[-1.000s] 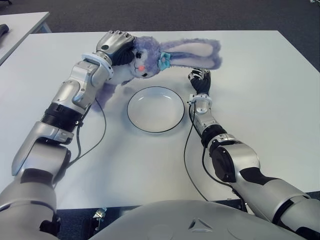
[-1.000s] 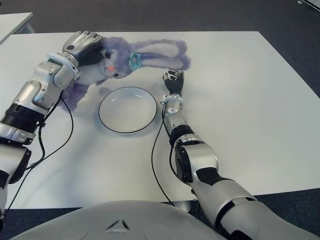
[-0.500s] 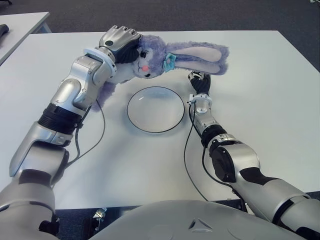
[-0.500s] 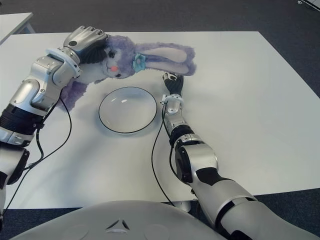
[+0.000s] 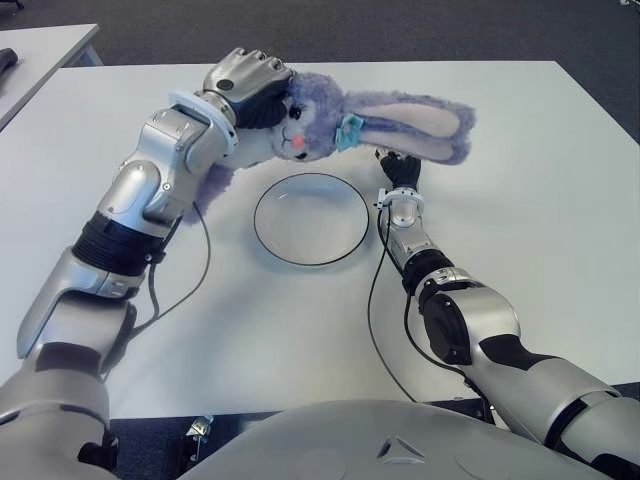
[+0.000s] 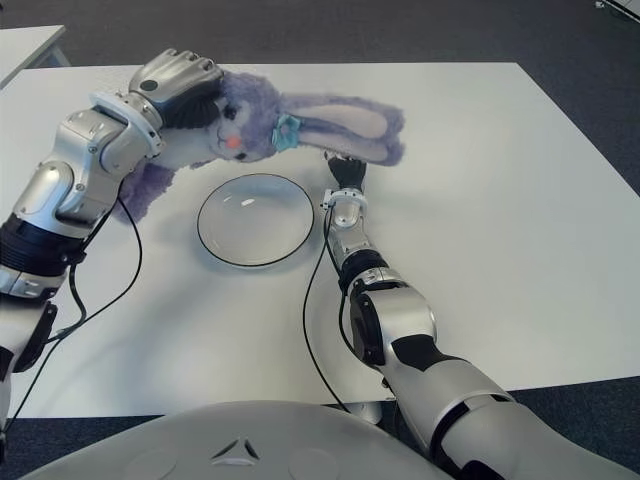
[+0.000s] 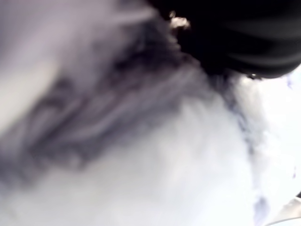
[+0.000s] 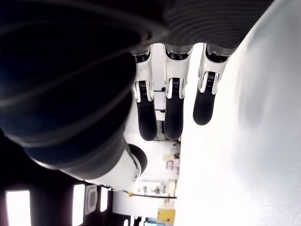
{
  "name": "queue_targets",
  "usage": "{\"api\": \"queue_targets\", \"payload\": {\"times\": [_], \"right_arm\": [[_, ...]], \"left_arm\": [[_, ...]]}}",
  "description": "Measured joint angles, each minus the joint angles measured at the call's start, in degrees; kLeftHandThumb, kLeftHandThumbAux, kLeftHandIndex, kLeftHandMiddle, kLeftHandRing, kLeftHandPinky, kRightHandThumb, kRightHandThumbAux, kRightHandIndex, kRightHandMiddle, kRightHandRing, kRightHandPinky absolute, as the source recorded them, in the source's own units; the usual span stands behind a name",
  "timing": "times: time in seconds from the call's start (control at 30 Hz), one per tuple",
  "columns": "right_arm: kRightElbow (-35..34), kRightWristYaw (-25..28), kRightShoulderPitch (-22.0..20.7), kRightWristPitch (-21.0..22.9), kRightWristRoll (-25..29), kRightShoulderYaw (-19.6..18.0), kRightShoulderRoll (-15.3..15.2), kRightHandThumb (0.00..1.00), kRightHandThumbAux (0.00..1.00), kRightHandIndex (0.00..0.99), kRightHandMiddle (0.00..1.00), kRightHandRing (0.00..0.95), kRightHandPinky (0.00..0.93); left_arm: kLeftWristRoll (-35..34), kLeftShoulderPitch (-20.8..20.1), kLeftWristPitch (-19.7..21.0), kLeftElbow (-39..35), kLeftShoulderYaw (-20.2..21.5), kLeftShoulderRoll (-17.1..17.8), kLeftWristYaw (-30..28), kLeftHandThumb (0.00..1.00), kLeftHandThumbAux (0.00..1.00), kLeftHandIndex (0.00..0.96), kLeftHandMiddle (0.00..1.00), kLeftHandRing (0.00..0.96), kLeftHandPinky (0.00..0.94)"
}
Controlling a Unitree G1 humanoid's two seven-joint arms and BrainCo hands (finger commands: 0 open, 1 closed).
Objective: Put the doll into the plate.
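Note:
A purple plush rabbit doll with long ears and a teal bow hangs in the air behind the plate, its ears stretched toward the right. My left hand is shut on the doll's head; in the left wrist view fur fills most of the picture. The white plate with a dark rim lies on the table, below and in front of the doll. My right hand shows just right of the plate, under the doll's ears, its fingers straight and holding nothing.
The white table spreads wide on all sides. Black cables run along both arms over the tabletop. A second white table stands at the far left, with dark carpet behind.
My left hand has lifted the doll and carried it to the right; its ears now hang over my right hand. The right hand has stayed in place.

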Motion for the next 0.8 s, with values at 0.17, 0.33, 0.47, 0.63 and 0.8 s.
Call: {"api": "queue_targets", "payload": {"times": [0.17, 0.33, 0.47, 0.63, 0.8], "right_arm": [[0.00, -0.01, 0.00, 0.00, -0.04, -0.01, 0.00, 0.516, 0.910, 0.233, 0.259, 0.241, 0.223], [0.00, -0.02, 0.00, 0.01, -0.05, 0.00, 0.00, 0.519, 0.908, 0.233, 0.255, 0.239, 0.222], [0.00, -0.05, 0.00, 0.01, -0.08, 0.08, 0.00, 0.518, 0.906, 0.234, 0.253, 0.237, 0.220], [0.00, -0.08, 0.00, 0.01, -0.09, 0.11, 0.00, 0.525, 0.911, 0.235, 0.258, 0.234, 0.209], [0.00, -0.14, 0.00, 0.01, -0.09, 0.10, 0.00, 0.532, 0.909, 0.239, 0.259, 0.233, 0.207]], "left_arm": [[0.77, 0.27, -0.03, -2.03, -0.06, 0.01, -2.61, 0.950, 0.650, 0.382, 0.506, 0.535, 0.773], [1.88, 0.27, -0.13, -3.93, -0.06, 0.05, -4.95, 0.950, 0.651, 0.381, 0.505, 0.537, 0.759], [3.00, 0.25, -0.22, -5.09, -0.06, 0.10, -6.66, 0.950, 0.651, 0.381, 0.505, 0.538, 0.775], [3.56, 0.25, -0.87, -5.96, -0.06, 0.15, -7.74, 0.901, 0.658, 0.392, 0.529, 0.665, 0.800], [3.66, 0.26, -2.50, -6.50, -0.05, 0.20, -7.78, 0.852, 0.665, 0.404, 0.552, 0.795, 0.813]]}}
